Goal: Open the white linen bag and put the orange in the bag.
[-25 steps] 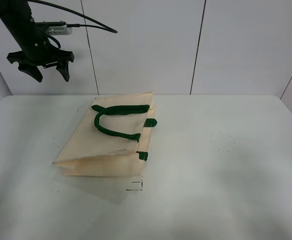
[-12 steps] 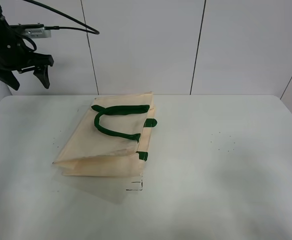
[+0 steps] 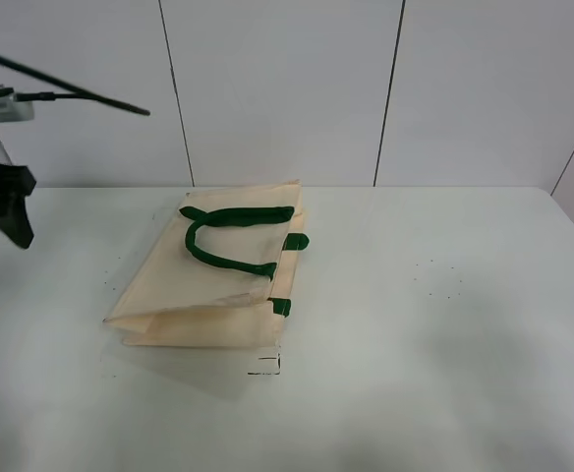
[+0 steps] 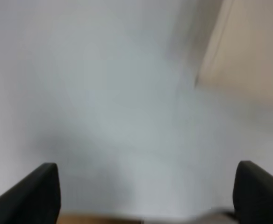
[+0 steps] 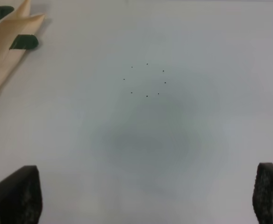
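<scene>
The white linen bag [image 3: 218,275] lies flat and folded on the table, left of centre, with its dark green handles [image 3: 230,239] on top. The orange is not in any view. My left gripper [image 3: 2,202] is at the far left edge of the exterior view, well apart from the bag, partly cut off. In the blurred left wrist view it [image 4: 146,167] is open and empty, with a bag edge [image 4: 248,46] ahead. My right gripper [image 5: 147,169] is open and empty over bare table, with the bag's corner [image 5: 5,42] far off; it is out of the exterior view.
The white table [image 3: 434,324] has small dark specks [image 5: 147,79] on its right half and a small black mark [image 3: 264,366] by the bag's near corner. A panelled white wall [image 3: 385,88] stands behind the table.
My left arm has swung left and down, from above the table's back left to the frame's left edge. The bag has not moved.
</scene>
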Robot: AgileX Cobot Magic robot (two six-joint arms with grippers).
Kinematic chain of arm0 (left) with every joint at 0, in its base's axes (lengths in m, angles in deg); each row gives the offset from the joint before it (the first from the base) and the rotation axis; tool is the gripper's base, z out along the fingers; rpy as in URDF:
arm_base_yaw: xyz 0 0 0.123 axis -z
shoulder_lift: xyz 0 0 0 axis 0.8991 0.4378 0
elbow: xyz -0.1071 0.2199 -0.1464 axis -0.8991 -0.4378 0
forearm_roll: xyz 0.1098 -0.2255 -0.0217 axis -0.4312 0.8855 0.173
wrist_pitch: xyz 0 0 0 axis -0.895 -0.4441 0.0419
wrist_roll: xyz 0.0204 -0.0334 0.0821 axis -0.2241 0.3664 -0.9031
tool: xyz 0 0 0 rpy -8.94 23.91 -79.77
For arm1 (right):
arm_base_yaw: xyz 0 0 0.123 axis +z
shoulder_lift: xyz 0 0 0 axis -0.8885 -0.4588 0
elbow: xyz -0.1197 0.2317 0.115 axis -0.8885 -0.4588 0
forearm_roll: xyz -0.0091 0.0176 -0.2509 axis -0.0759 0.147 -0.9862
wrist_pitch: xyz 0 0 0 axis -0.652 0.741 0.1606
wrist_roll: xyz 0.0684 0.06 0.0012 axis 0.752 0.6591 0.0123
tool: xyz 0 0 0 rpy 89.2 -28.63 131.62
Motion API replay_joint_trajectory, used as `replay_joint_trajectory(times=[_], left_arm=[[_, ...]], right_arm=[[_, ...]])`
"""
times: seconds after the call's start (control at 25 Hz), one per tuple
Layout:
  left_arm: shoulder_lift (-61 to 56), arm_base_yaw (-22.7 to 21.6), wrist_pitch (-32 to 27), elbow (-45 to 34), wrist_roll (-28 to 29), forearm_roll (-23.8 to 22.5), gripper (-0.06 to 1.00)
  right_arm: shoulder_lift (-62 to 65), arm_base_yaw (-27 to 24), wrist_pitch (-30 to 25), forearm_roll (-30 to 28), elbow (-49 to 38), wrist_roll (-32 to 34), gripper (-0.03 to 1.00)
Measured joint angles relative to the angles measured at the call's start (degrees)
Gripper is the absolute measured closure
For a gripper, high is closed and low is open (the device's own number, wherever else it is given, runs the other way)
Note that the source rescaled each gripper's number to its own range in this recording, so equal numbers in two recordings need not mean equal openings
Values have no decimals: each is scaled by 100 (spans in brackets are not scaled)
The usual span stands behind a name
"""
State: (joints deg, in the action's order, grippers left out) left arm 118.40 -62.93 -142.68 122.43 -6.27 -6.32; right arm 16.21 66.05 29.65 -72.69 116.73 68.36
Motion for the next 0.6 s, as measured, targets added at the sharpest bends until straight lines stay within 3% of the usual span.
replay_joint_trajectory(times=[0.32, 0.6], left_arm=[[-2478, 0, 427, -2595, -190, 0, -6], [-4717, 0, 745, -3962, -239, 11, -6]], right_arm=[[0, 0, 0, 4, 0, 0, -3], [0, 0, 0, 4, 0, 0, -3]])
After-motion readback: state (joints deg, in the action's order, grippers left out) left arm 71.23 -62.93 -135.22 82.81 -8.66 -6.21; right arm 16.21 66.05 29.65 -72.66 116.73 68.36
